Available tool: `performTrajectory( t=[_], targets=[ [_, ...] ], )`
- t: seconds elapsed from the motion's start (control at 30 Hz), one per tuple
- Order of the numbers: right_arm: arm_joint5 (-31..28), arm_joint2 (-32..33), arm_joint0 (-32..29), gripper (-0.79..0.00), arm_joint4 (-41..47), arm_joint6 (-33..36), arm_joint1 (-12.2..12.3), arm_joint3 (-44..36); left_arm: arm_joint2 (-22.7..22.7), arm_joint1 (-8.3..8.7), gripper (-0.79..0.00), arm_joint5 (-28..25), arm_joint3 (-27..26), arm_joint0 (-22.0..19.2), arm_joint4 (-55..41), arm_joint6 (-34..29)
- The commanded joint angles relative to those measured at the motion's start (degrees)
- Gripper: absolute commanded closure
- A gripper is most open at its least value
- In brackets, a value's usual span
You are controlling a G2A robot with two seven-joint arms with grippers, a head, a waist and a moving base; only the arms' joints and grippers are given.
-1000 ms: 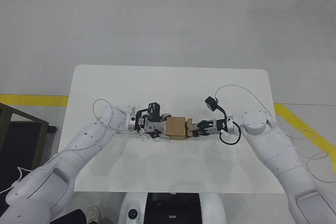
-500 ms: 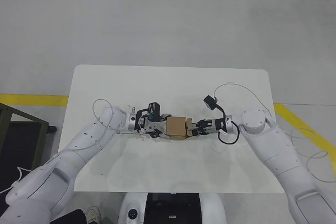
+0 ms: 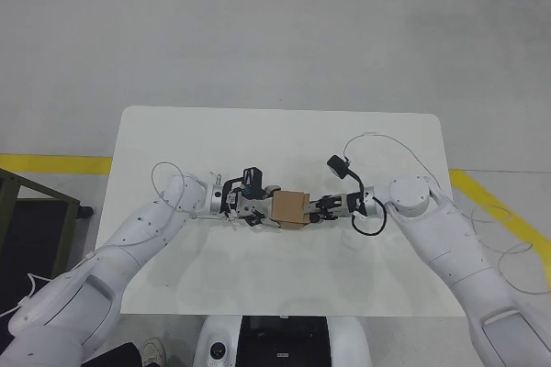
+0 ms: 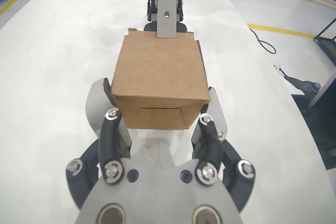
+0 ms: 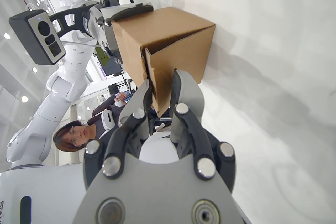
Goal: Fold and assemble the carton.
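Note:
A brown cardboard carton is held on its side above the middle of the white table, its open end toward my right gripper. My left gripper straddles the other end, a finger pressed on each side wall of the carton; its fingertips touch the cardboard. From the opposite side, my right gripper is part open around a loose flap at the carton's far end. In the right wrist view that flap sits between the fingers of my right gripper, and the carton body stands beyond it.
A thin white cable loops over the table's back right area. Bare table surface lies in front of and behind the carton. A dark green frame stands on the floor off the table's left edge.
My right arm has shifted a little leftward toward the carton, its wrist camera moving with it. The left arm and the carton have barely moved.

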Motion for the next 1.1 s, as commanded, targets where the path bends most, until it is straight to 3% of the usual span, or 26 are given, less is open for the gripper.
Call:
performTrajectory(
  t=[0.0, 0.13, 0.3, 0.6, 0.9, 1.07],
  targets=[
    [0.0, -0.2, 0.2, -0.135, 0.0, -0.1, -0.1, 0.2, 0.0, 0.01, -0.570, 0.0, 0.0, 0.0, 0.0, 0.1],
    [-0.4, 0.3, 0.5, -0.154, 0.1, 0.1, -0.1, 0.7, 0.0, 0.01, -0.573, 0.0, 0.1, 0.0, 0.0, 0.0],
    [-0.6, 2.1, -0.3, -0.234, -0.2, 0.3, 0.6, -0.2, 0.1, -0.01, -0.573, 0.0, 0.4, -0.2, -0.1, -0.1],
    [0.3, 4.4, -2.4, -0.182, -1.0, 0.4, 1.7, -3.3, 0.4, -0.08, -0.566, 0.0, 0.6, -0.3, -0.3, -0.2],
    [0.0, 6.0, -4.5, -0.212, 3.7, 2.8, 2.1, -3.5, 0.4, -0.10, -0.560, 0.0, 1.2, -0.4, -0.4, -0.4],
    [-0.6, 5.6, -4.6, -0.117, 5.9, 3.4, 1.8, -1.9, 0.3, -0.14, -0.560, 0.0, 1.3, -0.4, -0.5, -0.4]
  ],
)
